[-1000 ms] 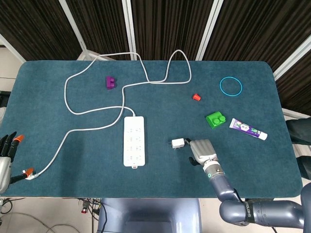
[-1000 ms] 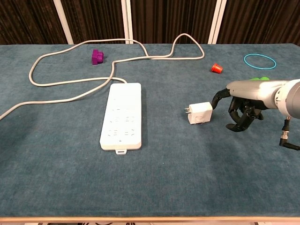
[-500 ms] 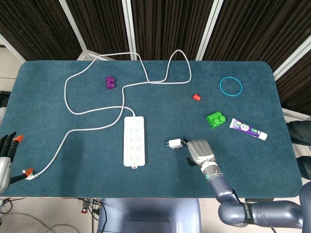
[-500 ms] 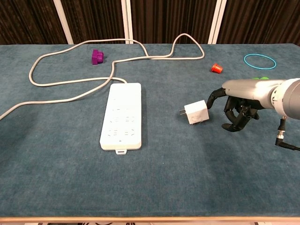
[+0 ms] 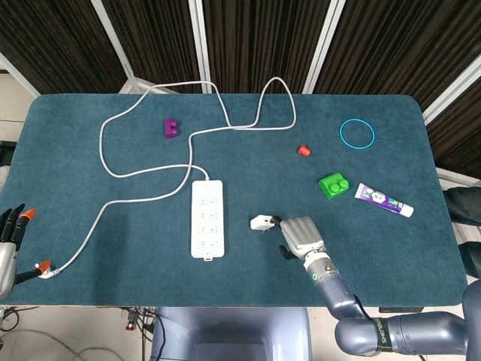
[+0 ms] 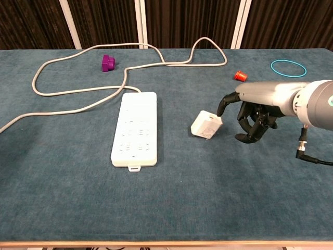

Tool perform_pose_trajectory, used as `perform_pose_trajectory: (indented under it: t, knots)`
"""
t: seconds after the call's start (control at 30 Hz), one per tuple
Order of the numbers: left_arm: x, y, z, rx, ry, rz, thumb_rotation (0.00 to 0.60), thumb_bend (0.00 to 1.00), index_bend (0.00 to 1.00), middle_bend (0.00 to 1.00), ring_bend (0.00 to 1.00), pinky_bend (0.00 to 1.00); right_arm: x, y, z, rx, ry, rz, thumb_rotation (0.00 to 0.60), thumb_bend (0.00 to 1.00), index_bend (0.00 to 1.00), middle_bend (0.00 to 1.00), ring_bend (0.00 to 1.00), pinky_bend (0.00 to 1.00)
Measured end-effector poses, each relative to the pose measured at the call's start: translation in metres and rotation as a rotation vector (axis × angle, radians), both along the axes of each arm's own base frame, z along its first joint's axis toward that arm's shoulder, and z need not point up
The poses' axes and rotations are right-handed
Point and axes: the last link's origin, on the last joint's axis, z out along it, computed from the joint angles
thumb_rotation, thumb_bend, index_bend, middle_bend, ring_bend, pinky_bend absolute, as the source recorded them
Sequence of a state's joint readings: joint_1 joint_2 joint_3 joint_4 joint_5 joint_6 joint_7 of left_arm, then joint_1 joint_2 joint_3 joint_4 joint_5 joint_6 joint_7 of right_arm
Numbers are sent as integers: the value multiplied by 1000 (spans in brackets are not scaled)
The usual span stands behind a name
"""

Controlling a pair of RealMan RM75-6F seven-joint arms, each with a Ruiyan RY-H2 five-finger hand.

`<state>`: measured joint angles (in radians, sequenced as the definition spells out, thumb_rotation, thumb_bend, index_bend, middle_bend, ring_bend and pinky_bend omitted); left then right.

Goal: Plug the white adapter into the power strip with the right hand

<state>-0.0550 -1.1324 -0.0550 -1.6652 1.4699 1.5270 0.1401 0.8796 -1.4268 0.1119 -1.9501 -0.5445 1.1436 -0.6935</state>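
In the head view, the right hand (image 5: pixel 300 235) touches the white adapter (image 5: pixel 261 222) near the table's (image 5: pixel 75 150) front edge, just right of the power strip (image 5: pixel 207 219). The left hand (image 5: pixel 9 239) sits at the front-left corner, fingers apart, holding nothing.

In the chest view, the adapter (image 6: pixel 206 125) is tilted, touched by a fingertip (image 6: pixel 220 110) of the right hand (image 6: pixel 251 115), apart from the strip (image 6: pixel 135 128).

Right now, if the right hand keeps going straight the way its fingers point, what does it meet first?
The right hand touches the white adapter and points toward the power strip. The adapter lies between them, so it likely comes first, though height above the table is unclear.
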Motion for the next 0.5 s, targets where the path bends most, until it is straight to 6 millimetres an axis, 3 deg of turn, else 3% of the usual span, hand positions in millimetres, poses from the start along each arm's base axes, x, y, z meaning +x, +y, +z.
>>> perform_pose_trajectory:
  t: [0.13, 0.2, 0.23, 0.3, 0.4, 0.5]
  knots:
    - [0, 0, 0, 0, -1, 1, 600, 99, 120, 0, 0, 0, 5, -1, 3, -26, -25, 8, 600, 468, 225, 722, 813, 719]
    - [0, 0, 0, -1, -1, 1, 600, 99, 121, 0, 0, 0, 7, -3, 5, -45, -36, 10, 600, 467, 214, 680, 767, 710]
    - [0, 0, 0, -1, -1, 0, 600, 99, 121, 0, 0, 0, 8, -3, 6, -55, -39, 11, 600, 468, 206, 645, 728, 693]
    - [0, 0, 0, -3, -1, 0, 600, 99, 120, 0, 0, 0, 8, -6, 9, -82, -44, 13, 600, 466, 173, 493, 554, 576]
    - [0, 0, -1, -4, 0, 0, 600, 99, 120, 0, 0, 0, 7, -10, 11, -114, -56, 12, 600, 425, 151, 329, 370, 418]
    - [0, 0, -1, -4, 1, 1, 600, 99, 120, 0, 0, 0, 5, -14, 12, -123, -71, 1, 600, 392, 145, 235, 250, 336]
